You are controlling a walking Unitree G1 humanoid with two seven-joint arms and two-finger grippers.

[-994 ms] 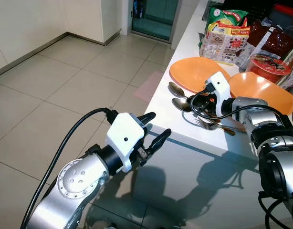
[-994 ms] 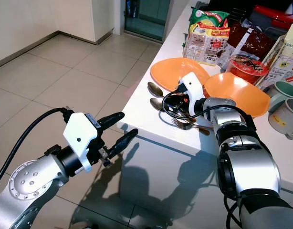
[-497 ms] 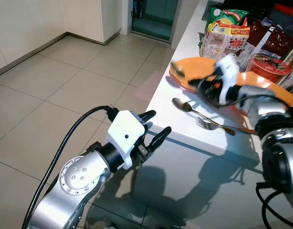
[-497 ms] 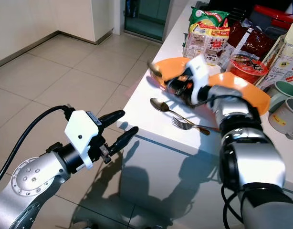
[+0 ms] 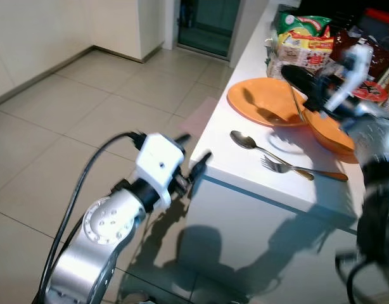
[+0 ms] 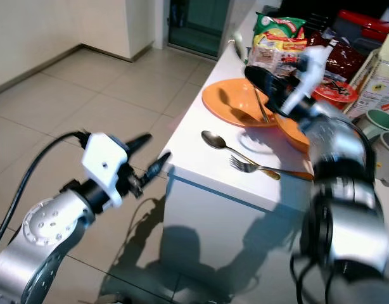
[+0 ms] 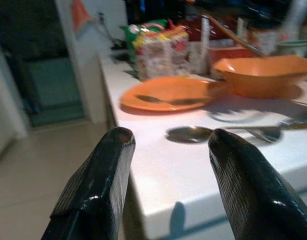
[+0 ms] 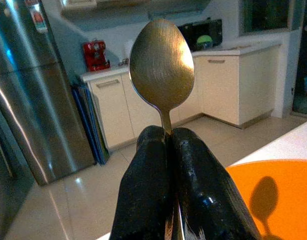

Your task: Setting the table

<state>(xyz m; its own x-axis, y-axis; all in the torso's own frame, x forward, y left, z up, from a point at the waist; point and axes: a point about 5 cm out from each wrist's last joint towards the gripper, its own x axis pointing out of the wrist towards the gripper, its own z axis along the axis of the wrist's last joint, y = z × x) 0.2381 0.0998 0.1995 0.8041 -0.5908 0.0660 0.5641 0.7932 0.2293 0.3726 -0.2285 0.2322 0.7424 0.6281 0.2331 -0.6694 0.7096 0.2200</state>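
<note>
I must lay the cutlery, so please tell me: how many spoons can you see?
2. One spoon is held by the right gripper above the orange plate; the other spoon lies on the counter beside the fork.

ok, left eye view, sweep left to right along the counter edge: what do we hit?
left gripper → spoon on the counter → fork → orange bowl

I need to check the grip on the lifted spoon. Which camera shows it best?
The right wrist view: the spoon stands sharp, its handle pinched between the right gripper fingers. The eye views show it small and blurred above the orange plate.
</note>
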